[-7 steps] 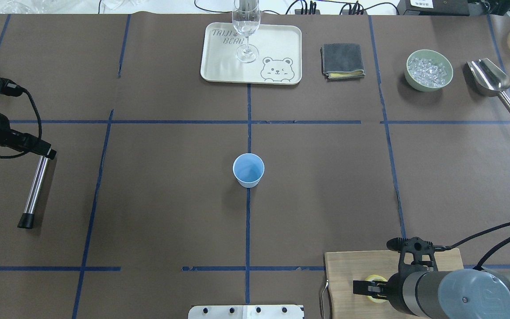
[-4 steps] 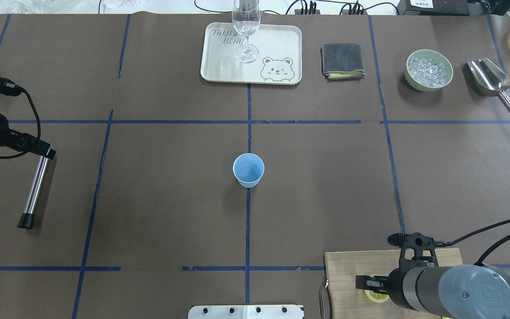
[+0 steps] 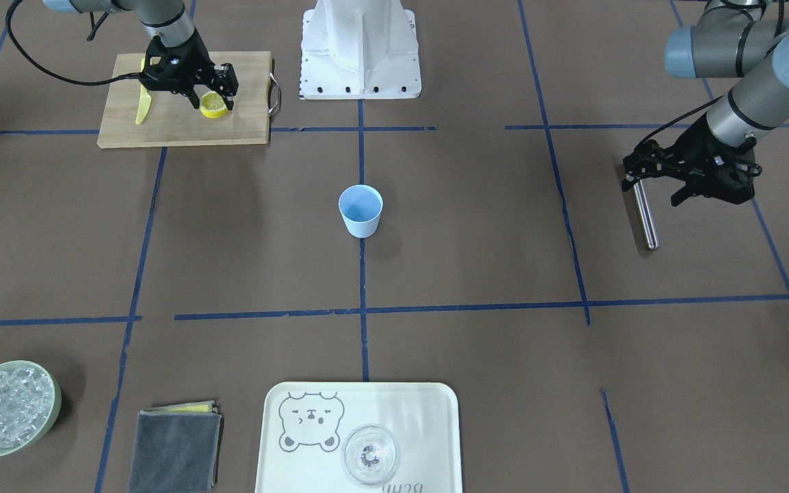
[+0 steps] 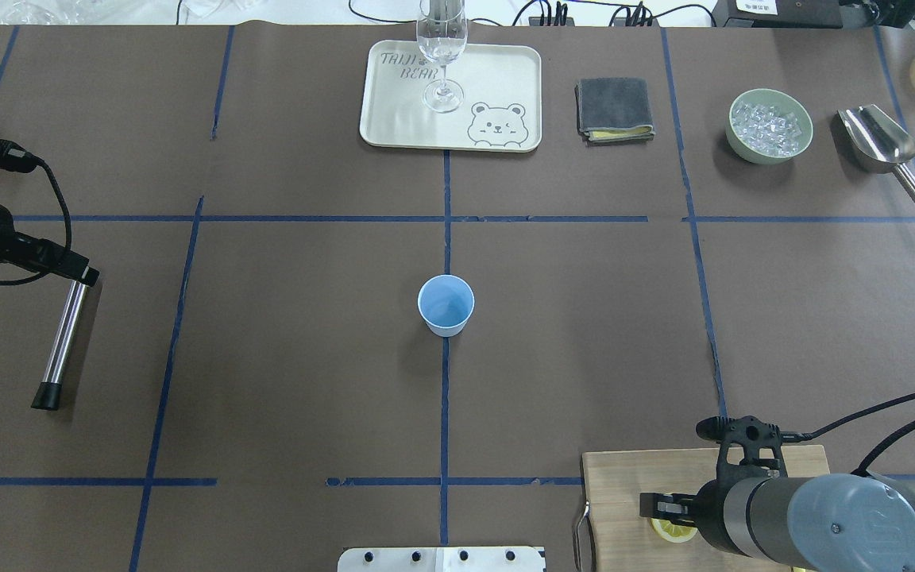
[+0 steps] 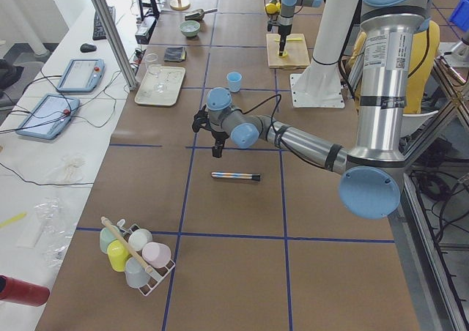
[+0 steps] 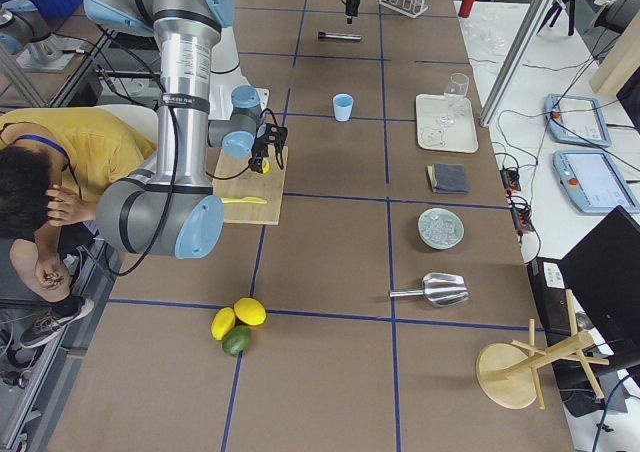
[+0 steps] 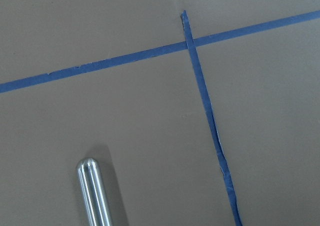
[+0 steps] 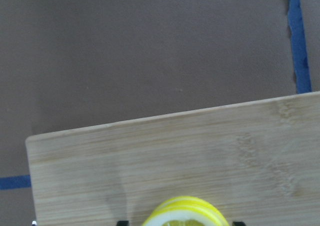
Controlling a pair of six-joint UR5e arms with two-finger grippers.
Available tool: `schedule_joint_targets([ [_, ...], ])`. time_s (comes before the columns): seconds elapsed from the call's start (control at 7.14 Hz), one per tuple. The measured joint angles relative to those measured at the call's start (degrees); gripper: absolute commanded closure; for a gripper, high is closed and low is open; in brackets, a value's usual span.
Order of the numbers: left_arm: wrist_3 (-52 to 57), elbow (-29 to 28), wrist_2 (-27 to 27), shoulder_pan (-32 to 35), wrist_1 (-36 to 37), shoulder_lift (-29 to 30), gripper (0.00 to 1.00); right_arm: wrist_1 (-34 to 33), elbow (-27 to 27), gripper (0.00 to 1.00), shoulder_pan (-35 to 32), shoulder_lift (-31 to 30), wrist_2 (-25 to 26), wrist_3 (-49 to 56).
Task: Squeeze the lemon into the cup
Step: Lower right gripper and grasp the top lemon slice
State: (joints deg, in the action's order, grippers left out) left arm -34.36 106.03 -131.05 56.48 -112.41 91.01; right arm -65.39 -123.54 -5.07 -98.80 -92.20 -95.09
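The lemon (image 3: 213, 104) is a thick yellow piece over the wooden cutting board (image 3: 175, 127). My right gripper (image 3: 211, 94) is open around it, a finger on either side, just above the board. The lemon also shows in the overhead view (image 4: 673, 530) under the gripper (image 4: 664, 512), and at the bottom edge of the right wrist view (image 8: 186, 213). The light-blue cup (image 4: 445, 304) stands upright in the middle of the table (image 3: 361, 209), far from both grippers. My left gripper (image 3: 655, 188) is open and empty above one end of a metal rod (image 3: 644, 216).
A yellow plastic knife (image 3: 142, 106) lies on the board. At the far side stand a cream tray (image 4: 505, 79) with a clear glass (image 4: 442, 48), a grey cloth (image 4: 615, 110), a green bowl of ice (image 4: 770, 125) and a metal scoop (image 4: 878, 143).
My right gripper has closed a little over the board, and the lemon now shows its flesh below the finger. The left arm has not moved.
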Motion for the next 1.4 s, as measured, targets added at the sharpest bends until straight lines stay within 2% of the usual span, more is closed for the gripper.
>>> schedule_joint_targets([
  [0.14, 0.0, 0.0, 0.0, 0.0, 0.0, 0.0, 0.01, 0.0, 0.0, 0.25, 0.1, 0.0, 0.0, 0.0],
  [0.28, 0.0, 0.1, 0.0, 0.0, 0.0, 0.0, 0.01, -0.1, 0.0, 0.38, 0.2, 0.0, 0.0, 0.0],
  [0.7, 0.0, 0.5, -0.1, 0.1, 0.0, -0.2, 0.01, -0.1, 0.1, 0.52, 0.5, 0.0, 0.1, -0.1],
  [1.4, -0.1, 1.2, -0.1, 0.1, 0.0, -0.3, 0.01, -0.1, -1.3, 0.51, -1.2, -0.2, -0.2, 0.0],
])
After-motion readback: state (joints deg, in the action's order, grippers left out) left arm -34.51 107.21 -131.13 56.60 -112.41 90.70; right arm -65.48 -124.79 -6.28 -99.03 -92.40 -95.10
